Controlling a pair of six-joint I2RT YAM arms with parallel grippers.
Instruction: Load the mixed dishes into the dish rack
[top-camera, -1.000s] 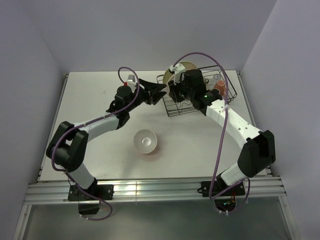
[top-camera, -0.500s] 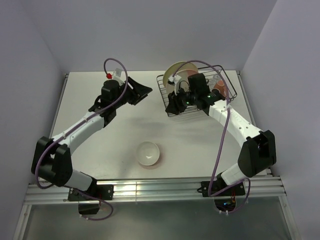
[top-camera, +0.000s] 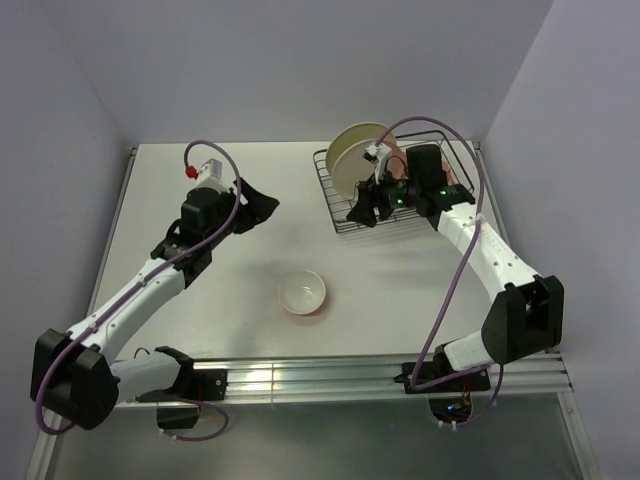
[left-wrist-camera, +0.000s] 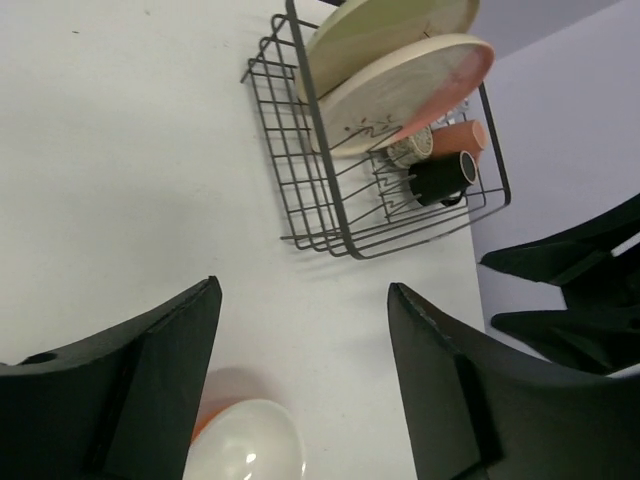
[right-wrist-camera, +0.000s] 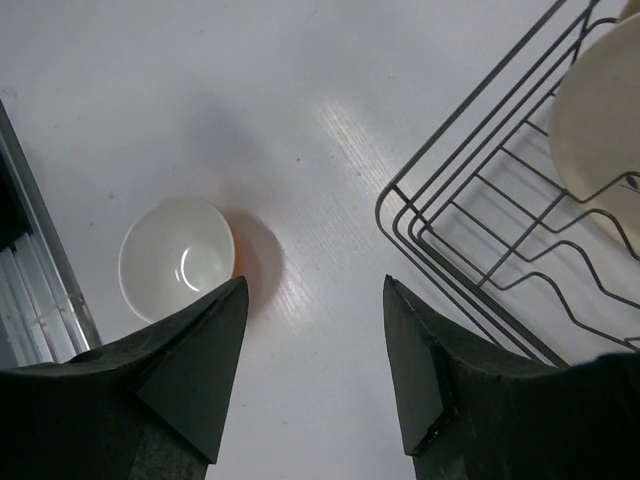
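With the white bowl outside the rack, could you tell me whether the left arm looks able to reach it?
Probably yes: the white bowl sits alone on bare table, the left gripper hangs open and empty beyond it, and nothing stands between them.

High rear overview, wrist views downward, sharing bowl (top-camera: 302, 292)

Bright, even light; soft shadow beside the white bowl (right-wrist-camera: 178, 258).

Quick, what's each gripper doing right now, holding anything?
Left gripper: open, holding nothing.
Right gripper: open, holding nothing.
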